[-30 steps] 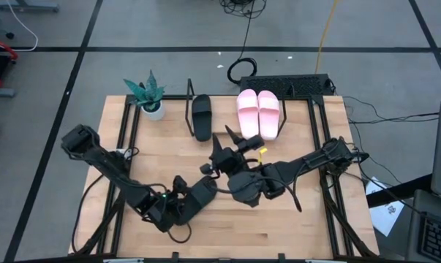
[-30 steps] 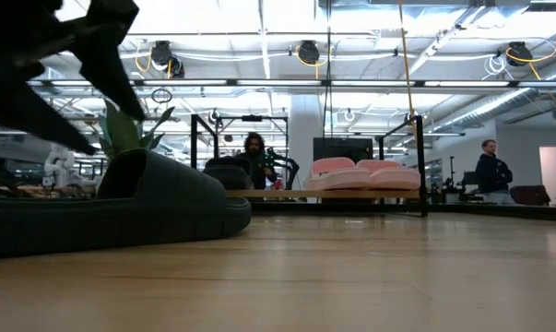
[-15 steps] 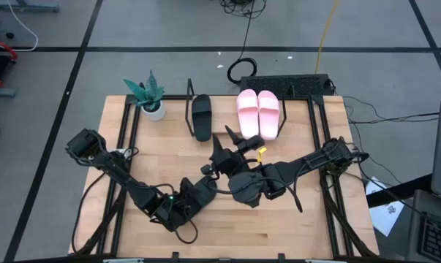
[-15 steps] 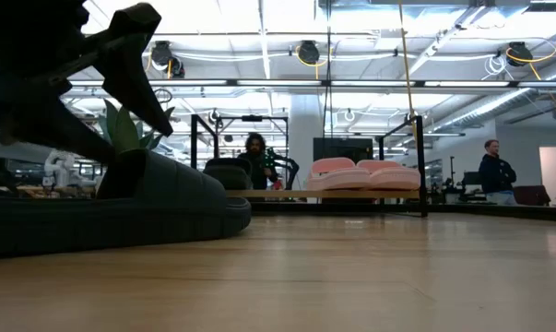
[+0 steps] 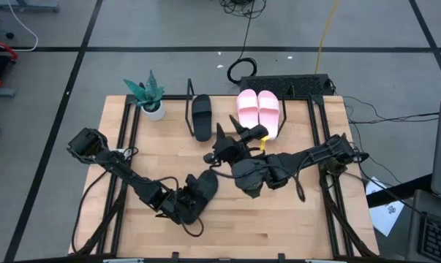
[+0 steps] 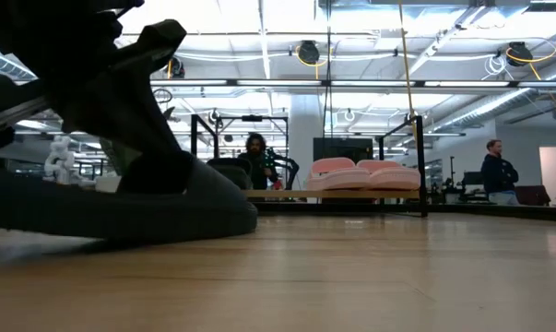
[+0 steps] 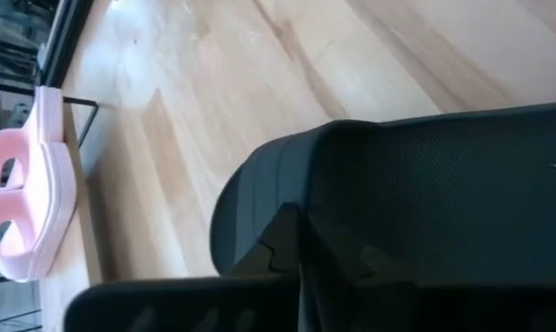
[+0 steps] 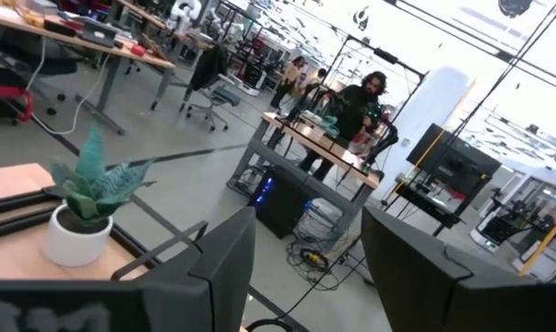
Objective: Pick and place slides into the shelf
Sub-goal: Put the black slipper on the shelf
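Three slides are on the shelf at the 12 o'clock edge of the table: one black slide toward its 9 o'clock end and the pink pair toward 3 o'clock, with an open slot between them. The second black slide lies on the tabletop near 6 o'clock.

The left gripper is down on this loose slide at its 6 o'clock end. The left wrist view shows the dark slide close up, with the tabletop and the pink pair also in frame; whether the fingers are clamped on it or merely resting cannot be told.

The right gripper is at table centre, pointing toward 12 o'clock, fingers about half open and holding nothing; a potted plant shows beyond them.

Step in hand, judged: secure the loose black slide for transfer. Advice: grip across the strap or a side wall, not the flat sole, and confirm a firm hold before lifting. Lift clear of the board, route around the right arm, and set down in the gap beside the first black slide, toe matching its mate.
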Robot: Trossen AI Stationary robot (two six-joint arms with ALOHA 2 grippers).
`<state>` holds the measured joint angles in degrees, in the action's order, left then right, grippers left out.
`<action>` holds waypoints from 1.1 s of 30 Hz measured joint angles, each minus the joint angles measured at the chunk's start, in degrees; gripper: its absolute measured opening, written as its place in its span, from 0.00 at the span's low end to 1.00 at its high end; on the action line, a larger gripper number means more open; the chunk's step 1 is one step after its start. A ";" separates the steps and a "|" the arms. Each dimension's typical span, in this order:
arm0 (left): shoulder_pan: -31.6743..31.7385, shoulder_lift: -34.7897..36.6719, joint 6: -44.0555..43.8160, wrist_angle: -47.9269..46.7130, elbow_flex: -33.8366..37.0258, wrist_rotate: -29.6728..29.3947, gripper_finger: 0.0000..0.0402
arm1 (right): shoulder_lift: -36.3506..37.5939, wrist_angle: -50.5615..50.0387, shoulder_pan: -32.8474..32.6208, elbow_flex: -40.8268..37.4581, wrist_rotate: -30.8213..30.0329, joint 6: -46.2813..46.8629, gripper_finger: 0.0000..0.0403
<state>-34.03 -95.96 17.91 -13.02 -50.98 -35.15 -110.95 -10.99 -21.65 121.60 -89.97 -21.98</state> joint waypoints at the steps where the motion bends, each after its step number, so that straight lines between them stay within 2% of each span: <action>1: 0.10 0.00 -0.01 0.01 0.00 -0.42 0.01 | 0.39 0.01 0.00 0.00 -0.01 -0.09 0.47; 14: 2.07 -0.04 -1.96 0.02 0.00 0.32 0.02 | 3.76 -0.04 0.22 0.00 0.03 0.18 0.47; 28: 2.26 -0.04 -7.92 -0.44 0.00 1.06 0.25 | 3.74 -0.01 0.28 -4.27 0.07 3.05 0.47; 33: 2.66 -0.04 -7.96 -0.50 0.00 0.89 0.30 | 3.71 0.19 0.28 -4.79 0.04 3.28 0.47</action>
<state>-31.38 -96.01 9.96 -13.52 -50.98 -34.26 -107.24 -10.80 -21.37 116.81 -89.94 -18.70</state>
